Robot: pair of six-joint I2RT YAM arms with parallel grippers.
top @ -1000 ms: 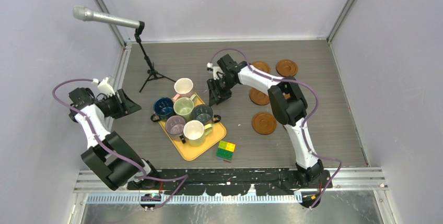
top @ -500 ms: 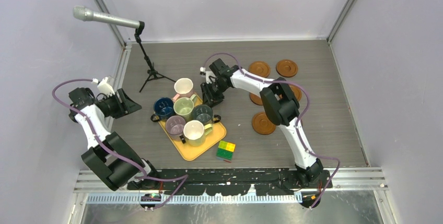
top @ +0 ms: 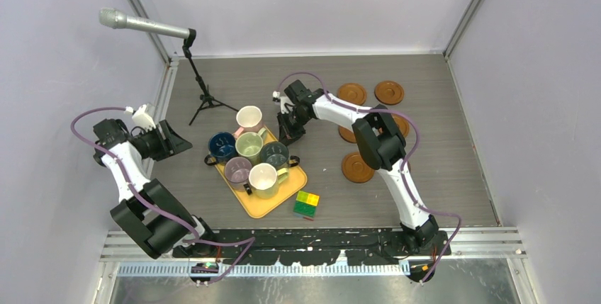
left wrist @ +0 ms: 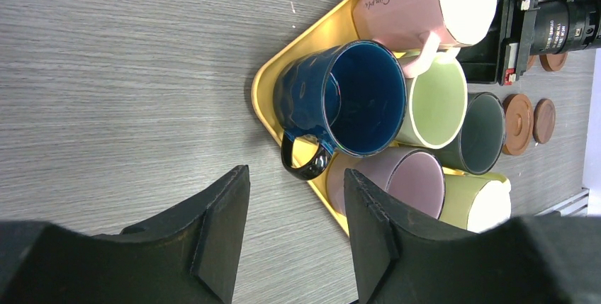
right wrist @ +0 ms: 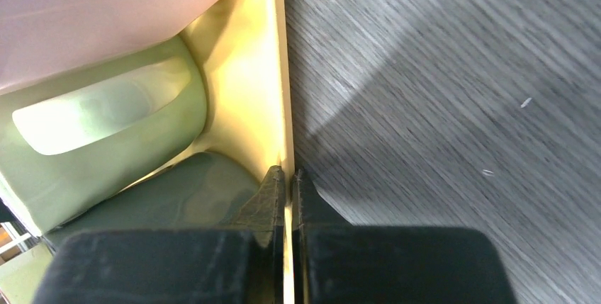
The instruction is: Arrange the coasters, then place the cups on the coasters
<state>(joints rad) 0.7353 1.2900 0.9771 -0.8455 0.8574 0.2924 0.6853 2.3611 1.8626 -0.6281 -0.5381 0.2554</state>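
Several cups stand packed on the orange tray: a white-pink one, dark blue, light green, dark grey-green, mauve and cream. My right gripper is at the tray's far right edge, shut on the tray's thin rim, which shows as a yellow strip between the jaws of that gripper. Reddish-brown coasters lie to the right; others are partly hidden by the right arm. My left gripper is open and empty, left of the dark blue cup.
A microphone on a tripod stand is at the back left. A yellow-green block sits just to the right of the tray's near corner. Purple walls close in the table on three sides.
My right gripper moved slightly left and down at the tray's edge and closed on its rim. The left arm has stayed still.
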